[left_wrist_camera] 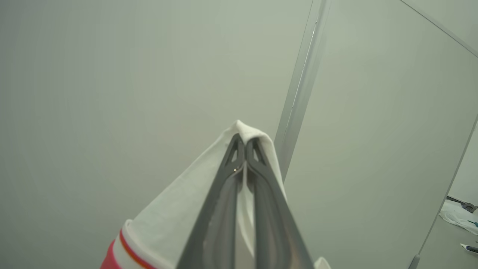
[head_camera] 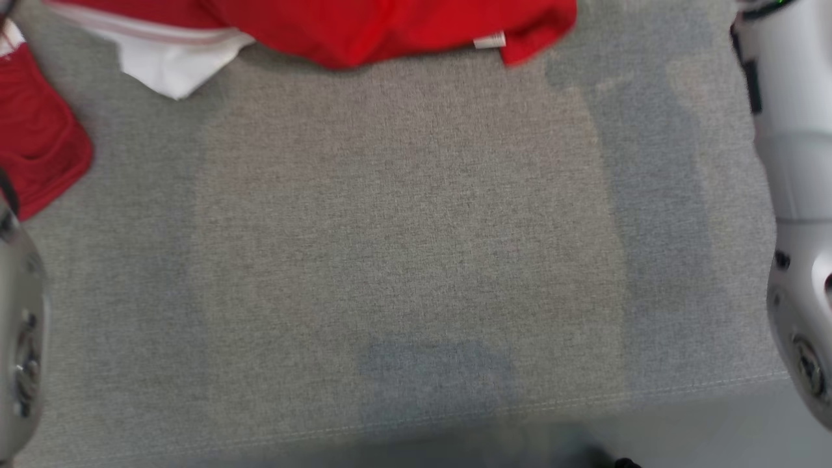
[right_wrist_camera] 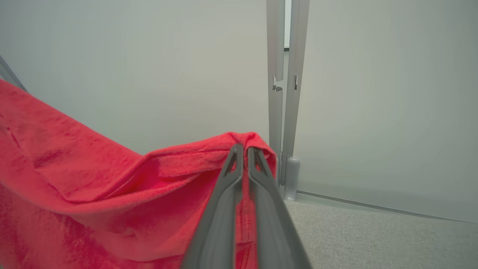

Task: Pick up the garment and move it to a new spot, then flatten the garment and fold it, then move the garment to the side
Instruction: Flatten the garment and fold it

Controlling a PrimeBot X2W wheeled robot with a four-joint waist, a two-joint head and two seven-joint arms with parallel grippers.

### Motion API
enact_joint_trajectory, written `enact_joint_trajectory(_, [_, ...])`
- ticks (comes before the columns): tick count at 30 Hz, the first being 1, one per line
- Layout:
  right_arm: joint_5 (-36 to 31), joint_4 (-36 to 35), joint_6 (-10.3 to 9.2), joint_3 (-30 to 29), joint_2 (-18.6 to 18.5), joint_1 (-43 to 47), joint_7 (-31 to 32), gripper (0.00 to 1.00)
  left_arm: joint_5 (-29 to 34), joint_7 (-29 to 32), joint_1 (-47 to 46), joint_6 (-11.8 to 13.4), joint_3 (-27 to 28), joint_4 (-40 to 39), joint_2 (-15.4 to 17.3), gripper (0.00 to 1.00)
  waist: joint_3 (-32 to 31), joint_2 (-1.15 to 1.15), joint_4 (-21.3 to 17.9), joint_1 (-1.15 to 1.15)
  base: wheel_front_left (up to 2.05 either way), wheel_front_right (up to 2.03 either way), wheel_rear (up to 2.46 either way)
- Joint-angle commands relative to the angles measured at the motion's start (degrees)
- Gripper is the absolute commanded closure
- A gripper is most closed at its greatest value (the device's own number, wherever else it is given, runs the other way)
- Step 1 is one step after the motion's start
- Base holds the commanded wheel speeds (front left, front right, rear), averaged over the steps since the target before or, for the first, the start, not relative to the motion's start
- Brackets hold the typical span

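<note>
The garment (head_camera: 364, 29) is held up at the far edge of the bench (head_camera: 416, 247), red cloth bunched across its far side, a white panel (head_camera: 169, 68) hanging toward the bench's far left corner and a small label (head_camera: 489, 41) showing near the far right. Whether the lowest folds touch the bench cannot be told; a shadow is cast just under them.

The left claw (left_wrist_camera: 242, 140) is seen pinched shut on a white corner with a red stripe below it. The right claw (right_wrist_camera: 242, 147) is clamped on a red hemmed edge, the cloth drooping away in a slack curve. Pale forearms (head_camera: 793, 162) are seen at the bench's left and right sides.

The garment is judged light, soft and limp: no shape will be kept by it, and sag is to be expected between the two grips. Slip looks unlikely with this towelling-like weave, though a thin pinch at a corner could be pulled free. Hold is best taken at hems and corners, well apart, so the cloth can be drawn taut and laid flat on the bare middle of the bench.
</note>
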Motion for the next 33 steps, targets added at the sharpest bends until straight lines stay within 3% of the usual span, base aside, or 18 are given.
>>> enact_joint_trajectory(1, [-0.66,0.63,0.00,-0.10,0.15,-1.48,-0.86,1.00,0.39,-0.87,-1.85,-0.15,0.21,0.50,0.19,1.00,5.36,0.00,-1.53,-0.02,0.00,0.00,0.00])
enact_joint_trajectory(9, [-8.16,6.38,-0.01,-6.59,0.76,-14.56,-13.80,1.00,3.09,-12.11,-13.98,-0.38,0.03,5.75,-1.68,1.00,7.46,0.00,-0.99,-0.02,0.00,0.00,0.00])
enact_joint_trajectory(17, [-15.90,10.60,-0.01,-11.35,1.65,-19.23,-24.05,1.00,2.36,-20.45,-18.44,-1.83,-0.14,5.91,-2.01,1.00,7.00,0.00,-1.68,-0.02,0.00,0.00,0.00])
enact_joint_trajectory(21, [-16.43,13.52,-0.01,-9.60,1.40,-17.84,-22.87,1.00,-0.16,-19.26,-14.62,-2.04,-0.60,5.60,-2.85,1.00,8.66,0.00,-1.43,-0.02,0.00,0.00,0.00])
enact_joint_trajectory(26, [-14.08,15.34,-0.01,-3.00,0.10,-13.02,-20.98,1.00,-2.53,-15.42,-5.21,-2.19,-4.14,1.81,-1.07,1.00,8.80,0.00,-0.92,-0.02,0.00,0.00,0.00])
enact_joint_trajectory(33, [-7.00,10.26,-0.02,7.43,-6.40,-1.46,-14.44,1.00,-8.29,-8.41,13.81,-1.38,-4.80,-9.60,4.00,1.00,5.00,0.00,0.93,-0.02,0.00,0.00,0.00])
